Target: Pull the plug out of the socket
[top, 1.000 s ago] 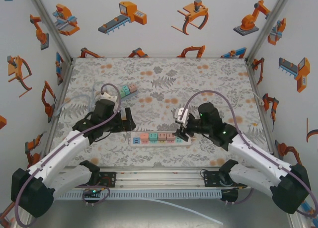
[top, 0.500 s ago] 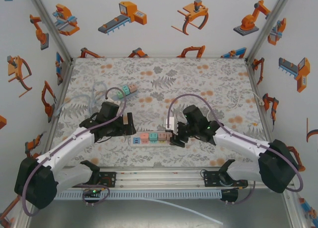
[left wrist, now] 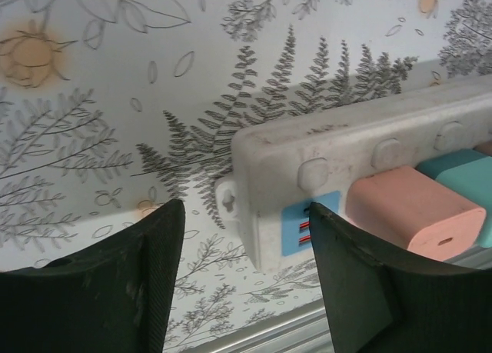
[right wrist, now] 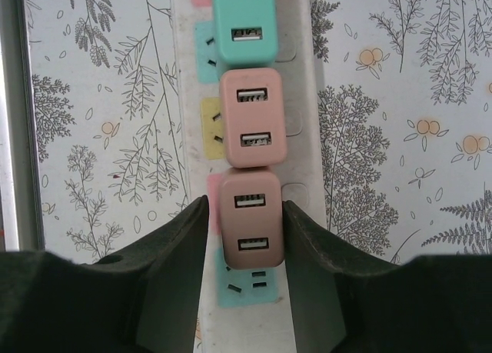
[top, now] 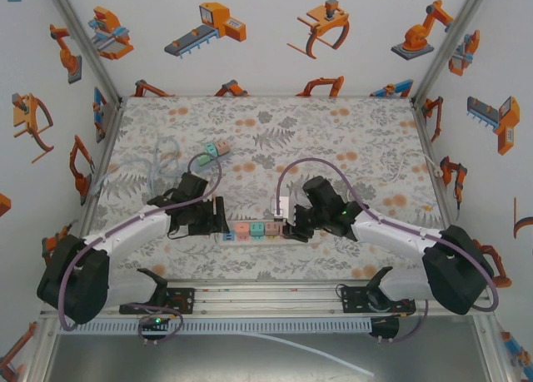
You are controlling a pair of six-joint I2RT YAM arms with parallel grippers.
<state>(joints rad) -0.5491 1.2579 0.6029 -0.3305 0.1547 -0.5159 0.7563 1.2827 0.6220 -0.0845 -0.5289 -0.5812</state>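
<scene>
A white power strip (top: 260,231) lies across the near middle of the table with several coloured plugs in it. In the right wrist view, my right gripper (right wrist: 246,207) straddles the nearest pink plug (right wrist: 250,218). Its right finger (right wrist: 323,268) lies against the plug's side, and a thin gap shows at the left finger. A second pink plug (right wrist: 252,126) and a teal plug (right wrist: 246,22) sit further along. My left gripper (left wrist: 244,211) is open around the strip's left end (left wrist: 261,214), with its left finger (left wrist: 115,284) well clear. A salmon plug (left wrist: 411,211) sits just beyond.
A short row of coloured blocks (top: 210,151) and a loop of clear tubing (top: 150,161) lie at the back left. A metal rail (top: 266,295) runs along the near table edge. An empty teal-marked socket (right wrist: 242,284) sits below the gripped-around plug.
Both arms came inward to the strip. The left gripper moved right onto the strip's left end and narrowed. The right gripper slid left and closed in round the end pink plug.
</scene>
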